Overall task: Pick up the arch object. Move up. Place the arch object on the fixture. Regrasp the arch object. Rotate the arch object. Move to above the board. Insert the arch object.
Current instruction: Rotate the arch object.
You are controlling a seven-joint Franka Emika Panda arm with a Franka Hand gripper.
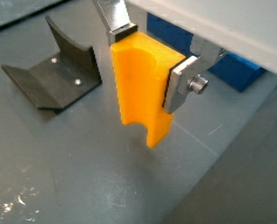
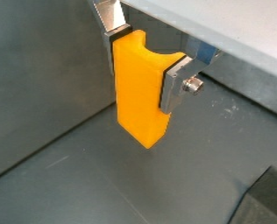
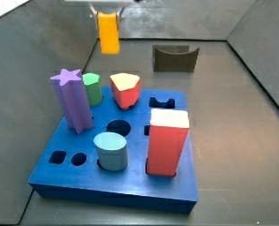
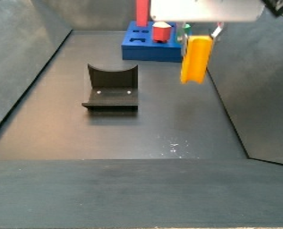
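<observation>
While raised off the floor, gripper (image 1: pixel 151 54) clamping arch object (image 1: pixel 144 94) upright.

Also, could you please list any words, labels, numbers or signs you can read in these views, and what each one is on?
None: no text shows in any view.
The arch object, held off the floor by the gripper, is plain.
The fixture and the board bear no markings.

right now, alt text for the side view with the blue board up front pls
The gripper holds the arch object upright in the air behind the board, which carries coloured pegs. The fixture stands on the floor by the back wall.
</observation>
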